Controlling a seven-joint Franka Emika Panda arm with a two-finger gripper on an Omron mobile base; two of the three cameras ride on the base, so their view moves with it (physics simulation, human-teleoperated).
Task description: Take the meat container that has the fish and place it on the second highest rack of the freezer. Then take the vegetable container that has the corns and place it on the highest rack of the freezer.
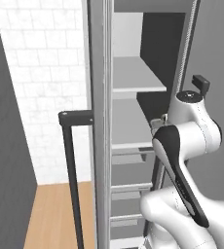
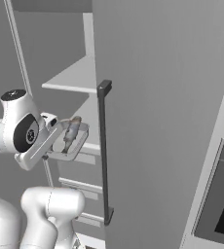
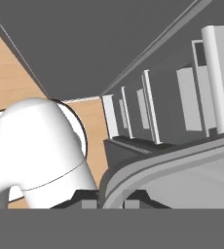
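1. My gripper (image 3: 110, 198) is clamped on the rim of the tray (image 3: 182, 170); in the hand view the two finger tips (image 3: 87, 197) sit on either side of its grey edge.
2. In the right base view I hold the tray (image 2: 77, 143) up in front of the open freezer (image 2: 65, 58), tilted, with its open face turned toward that camera.
3. The fish (image 2: 71, 131) lies in the tray, slender and tan, pointing roughly up and down along the tilted tray.
4. The tray is at about the level of the second rack (image 1: 128, 126), near that shelf's front edge; I cannot tell whether it touches the shelf.
5. The top rack (image 1: 136, 78) is above it and bare in the left base view.
6. Below the second rack the pale drawer fronts (image 1: 131, 187) step down inside the freezer.
7. The freezer door (image 2: 162, 121) stands open to my left; the closed door to my right has its black bar handle (image 2: 103, 151) running down just beside the tray in the right base view.
8. In the left base view my arm covers the tray; another black handle (image 1: 71, 170) hangs on the door to the left, in front of a white tiled wall (image 1: 46, 73) and wooden floor (image 1: 55, 214).
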